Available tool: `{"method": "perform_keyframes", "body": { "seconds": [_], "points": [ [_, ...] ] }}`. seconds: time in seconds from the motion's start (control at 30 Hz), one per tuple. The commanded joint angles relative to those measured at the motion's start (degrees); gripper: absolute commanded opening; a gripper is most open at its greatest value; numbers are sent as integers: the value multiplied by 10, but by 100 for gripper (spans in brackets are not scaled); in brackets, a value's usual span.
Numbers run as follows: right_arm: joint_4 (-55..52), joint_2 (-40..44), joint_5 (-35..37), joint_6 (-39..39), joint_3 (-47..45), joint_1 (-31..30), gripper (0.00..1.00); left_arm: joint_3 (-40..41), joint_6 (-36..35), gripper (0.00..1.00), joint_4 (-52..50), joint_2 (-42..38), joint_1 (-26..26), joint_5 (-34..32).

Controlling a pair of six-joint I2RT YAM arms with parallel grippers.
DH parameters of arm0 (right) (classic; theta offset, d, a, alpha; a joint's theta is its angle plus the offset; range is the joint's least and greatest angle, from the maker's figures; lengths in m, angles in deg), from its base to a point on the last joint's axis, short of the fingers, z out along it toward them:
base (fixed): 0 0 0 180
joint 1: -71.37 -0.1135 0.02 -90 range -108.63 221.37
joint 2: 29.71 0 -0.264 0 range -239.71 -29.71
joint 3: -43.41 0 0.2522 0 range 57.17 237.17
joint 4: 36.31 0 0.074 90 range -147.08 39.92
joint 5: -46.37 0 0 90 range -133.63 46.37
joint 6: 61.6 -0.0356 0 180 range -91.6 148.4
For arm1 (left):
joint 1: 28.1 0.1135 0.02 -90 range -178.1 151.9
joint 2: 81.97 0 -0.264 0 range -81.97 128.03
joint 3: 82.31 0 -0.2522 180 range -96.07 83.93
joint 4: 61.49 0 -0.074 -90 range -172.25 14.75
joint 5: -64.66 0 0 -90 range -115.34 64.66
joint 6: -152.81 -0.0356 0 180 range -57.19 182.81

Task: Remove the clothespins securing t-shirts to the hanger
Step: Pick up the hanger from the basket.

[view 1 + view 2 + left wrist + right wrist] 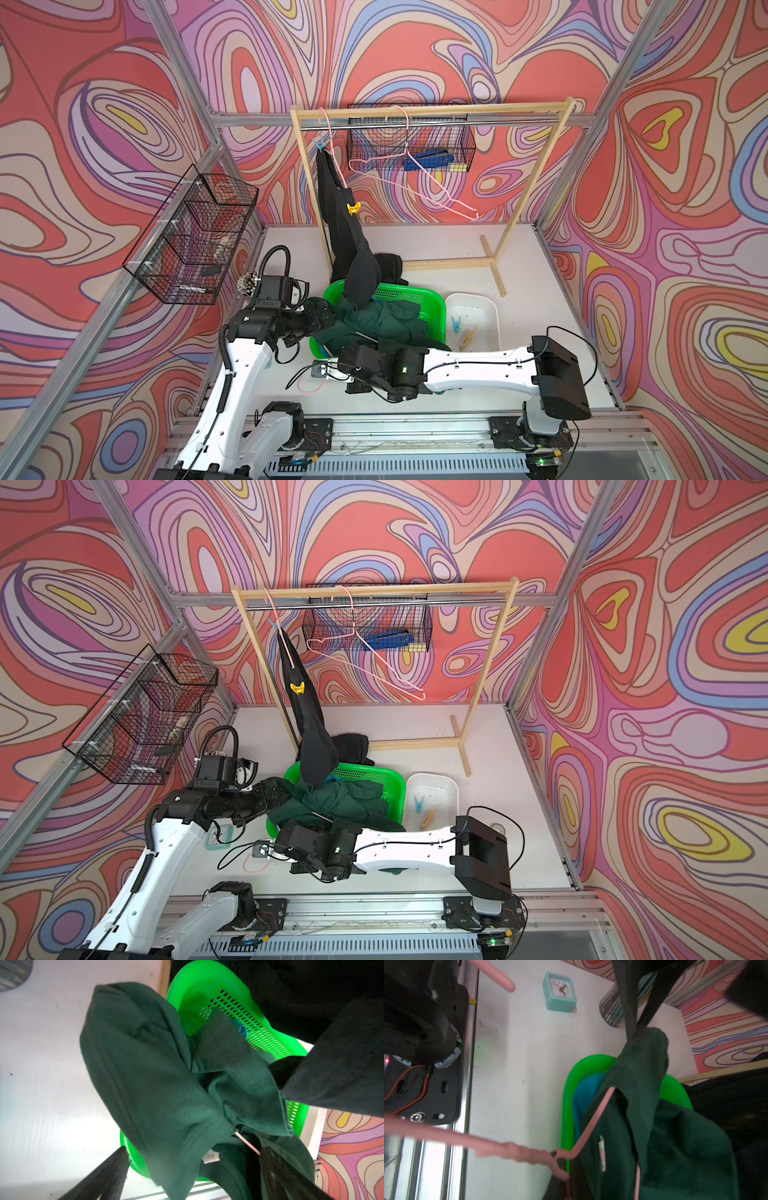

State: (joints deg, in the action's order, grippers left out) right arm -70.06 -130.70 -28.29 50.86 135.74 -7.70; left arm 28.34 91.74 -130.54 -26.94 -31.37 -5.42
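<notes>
Your left claw (195, 1150) gapes wide over the green shirt (166, 1084), whose tag (211, 1157) is unreadable; your right claw (332, 372) is closed.

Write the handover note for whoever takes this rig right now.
Left gripper open, fingers either side of the dark green shirt. Right gripper shut on that shirt's pink hanger.
Done: a blue pin and a beige pin lie in the white tray; turquoise shirt in the green basket, under the green one; one empty hanger on the rail.
To do: a blue clothespin and a yellow clothespin clip the hanging black shirt. No pin shows on the green shirt, which is on its hanger.
</notes>
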Motion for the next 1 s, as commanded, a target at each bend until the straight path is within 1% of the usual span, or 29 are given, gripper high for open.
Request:
{"method": "perform_keyframes", "body": {
  "seconds": [0.0, 0.33, 0.43, 0.6, 0.8, 0.97],
  "points": [
    [15, 42, 8, 8, -10, 0, 0, -24, 4, 100, -29, -7, 5, -21],
    [50, 138, -16, -7, -56, 14, 0, -66, 21, 100, -39, 2, 5, -45],
    [53, 163, -11, -19, -69, 15, 0, -82, 23, 100, -40, 11, 5, -39],
    [58, 196, 2, -26, -89, 17, 0, -100, 21, 100, -46, 17, 5, -49],
    [72, 232, 18, -27, -110, 17, 0, -102, 31, 100, -47, 17, 5, -53],
    [81, 264, 25, -29, -129, 17, 0, -92, 48, 100, -31, 22, 5, -45]
  ]
}}
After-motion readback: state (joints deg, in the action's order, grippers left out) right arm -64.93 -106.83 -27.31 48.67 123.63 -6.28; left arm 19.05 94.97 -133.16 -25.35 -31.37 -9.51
